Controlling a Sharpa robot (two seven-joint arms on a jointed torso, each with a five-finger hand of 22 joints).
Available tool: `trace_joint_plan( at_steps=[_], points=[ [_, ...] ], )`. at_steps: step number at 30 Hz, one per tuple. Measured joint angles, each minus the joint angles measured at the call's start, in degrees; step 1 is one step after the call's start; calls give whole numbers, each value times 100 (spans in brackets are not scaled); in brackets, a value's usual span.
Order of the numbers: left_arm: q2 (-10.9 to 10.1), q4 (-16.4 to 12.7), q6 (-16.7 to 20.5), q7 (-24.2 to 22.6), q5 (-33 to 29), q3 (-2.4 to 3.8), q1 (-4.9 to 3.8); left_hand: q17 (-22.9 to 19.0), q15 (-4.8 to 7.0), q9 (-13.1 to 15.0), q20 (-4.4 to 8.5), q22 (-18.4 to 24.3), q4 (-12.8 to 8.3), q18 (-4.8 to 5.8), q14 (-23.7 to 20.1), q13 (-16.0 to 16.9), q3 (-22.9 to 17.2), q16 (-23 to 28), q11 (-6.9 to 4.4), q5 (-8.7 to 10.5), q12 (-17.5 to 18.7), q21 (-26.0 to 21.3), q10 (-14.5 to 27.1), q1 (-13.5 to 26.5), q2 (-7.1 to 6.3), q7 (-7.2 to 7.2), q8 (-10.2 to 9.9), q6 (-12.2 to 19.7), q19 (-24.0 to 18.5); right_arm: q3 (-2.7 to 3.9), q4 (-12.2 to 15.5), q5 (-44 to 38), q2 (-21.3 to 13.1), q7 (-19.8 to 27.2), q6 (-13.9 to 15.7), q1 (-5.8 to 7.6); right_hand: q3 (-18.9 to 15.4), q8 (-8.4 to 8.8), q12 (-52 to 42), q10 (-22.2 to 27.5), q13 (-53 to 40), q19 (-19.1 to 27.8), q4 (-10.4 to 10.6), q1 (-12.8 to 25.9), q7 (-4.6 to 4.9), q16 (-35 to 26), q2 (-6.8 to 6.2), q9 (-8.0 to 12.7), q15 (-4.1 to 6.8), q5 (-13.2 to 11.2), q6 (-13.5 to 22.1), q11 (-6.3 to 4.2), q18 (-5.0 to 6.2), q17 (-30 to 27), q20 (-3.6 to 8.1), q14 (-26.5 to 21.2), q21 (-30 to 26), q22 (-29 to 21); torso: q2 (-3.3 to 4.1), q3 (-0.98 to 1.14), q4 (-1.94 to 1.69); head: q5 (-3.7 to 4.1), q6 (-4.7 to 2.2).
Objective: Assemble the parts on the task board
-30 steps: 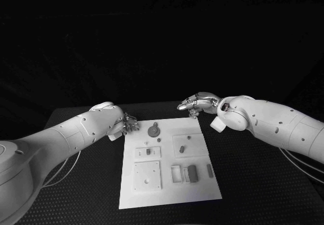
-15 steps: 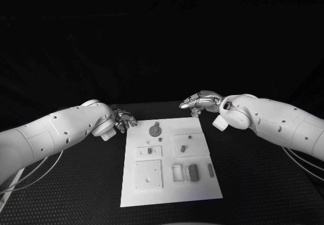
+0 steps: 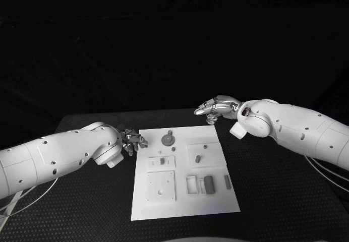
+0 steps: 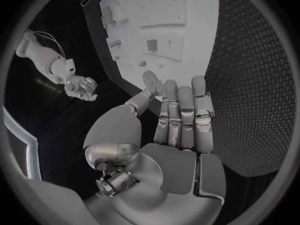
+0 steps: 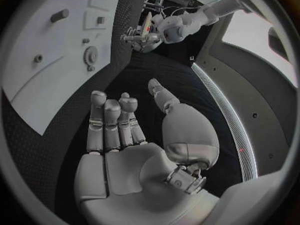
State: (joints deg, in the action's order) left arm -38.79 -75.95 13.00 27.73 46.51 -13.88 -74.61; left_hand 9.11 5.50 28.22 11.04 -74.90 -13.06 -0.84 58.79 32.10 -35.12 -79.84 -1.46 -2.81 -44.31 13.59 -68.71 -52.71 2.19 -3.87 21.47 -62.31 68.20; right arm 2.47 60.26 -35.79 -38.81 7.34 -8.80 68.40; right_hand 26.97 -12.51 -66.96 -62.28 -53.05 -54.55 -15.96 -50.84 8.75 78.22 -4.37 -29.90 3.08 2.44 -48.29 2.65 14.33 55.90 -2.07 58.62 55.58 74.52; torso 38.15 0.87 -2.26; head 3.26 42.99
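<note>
The white task board (image 3: 185, 206) lies in the middle of the black table. Small grey parts lie on it: a round keyed piece (image 3: 168, 139) near its far edge, a small peg (image 3: 197, 159) in a square recess, and a dark block (image 3: 209, 184) beside a slim bar (image 3: 227, 182). My left hand (image 3: 132, 138) hovers at the board's far left corner; its fingers (image 4: 181, 110) are bent and hold nothing. My right hand (image 3: 216, 108) hangs just beyond the far right corner, palm (image 5: 125, 155) bare and fingers apart. The round piece (image 5: 92, 56) also appears below the right hand.
A raised square plate (image 3: 160, 187) with a small hole sits on the board's near left. Black textured table (image 3: 291, 201) surrounds the board on all sides. Thin cables (image 3: 327, 174) trail beside the right arm.
My left arm has swung higher and outward, and its hand has slid slightly left and toward me along the board's edge. The right hand has stayed nearly still.
</note>
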Motion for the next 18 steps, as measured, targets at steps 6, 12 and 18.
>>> trace_joint_plan(
  at_steps=[6, 12, 18],
  points=[
    [-99, -272, 210, 73, 188, 14, 127, 0, -8, 0, 0, -4, 3, 0, 9, 0, -54, 0, 0, 23, -23, 23, 0, 0, 0, 1, 0, -2, 0, -1, -4, 2, 7, -1, 0, -1, 0, 0, 0, -1, 0, 0, 0, 0, 0, 0, 0, 0, -1, 0, 0, 0, 0, 0, 0, 0, 0, 0, -15, 11, -11, -25, 25],
    [-62, -309, 276, 111, 342, 10, 324, 0, -7, 1, 23, -4, 26, 0, 10, 6, -78, 0, 11, 18, -23, 46, -28, 1, -1, 20, 0, -21, 24, -3, -13, 2, 17, -2, -1, -1, 0, 0, 0, -3, 0, 0, 0, 0, 0, 0, 0, 0, -1, 0, 0, -2, 0, -5, 0, 1, 0, 0, -27, 18, -17, -35, 40],
    [21, -312, 299, 120, 417, 9, 415, 28, -9, 1, 11, -3, 42, 0, 49, 75, -95, -118, 33, 8, -142, 134, -70, 2, -2, 56, 0, -61, 95, -5, -14, 3, 28, -3, -2, 0, 0, 0, 0, -10, 0, 0, 0, 0, 0, 0, 0, 0, -1, 0, 0, -8, 0, -5, 0, 1, 0, 0, -20, 18, -12, -27, 40]
  ],
)
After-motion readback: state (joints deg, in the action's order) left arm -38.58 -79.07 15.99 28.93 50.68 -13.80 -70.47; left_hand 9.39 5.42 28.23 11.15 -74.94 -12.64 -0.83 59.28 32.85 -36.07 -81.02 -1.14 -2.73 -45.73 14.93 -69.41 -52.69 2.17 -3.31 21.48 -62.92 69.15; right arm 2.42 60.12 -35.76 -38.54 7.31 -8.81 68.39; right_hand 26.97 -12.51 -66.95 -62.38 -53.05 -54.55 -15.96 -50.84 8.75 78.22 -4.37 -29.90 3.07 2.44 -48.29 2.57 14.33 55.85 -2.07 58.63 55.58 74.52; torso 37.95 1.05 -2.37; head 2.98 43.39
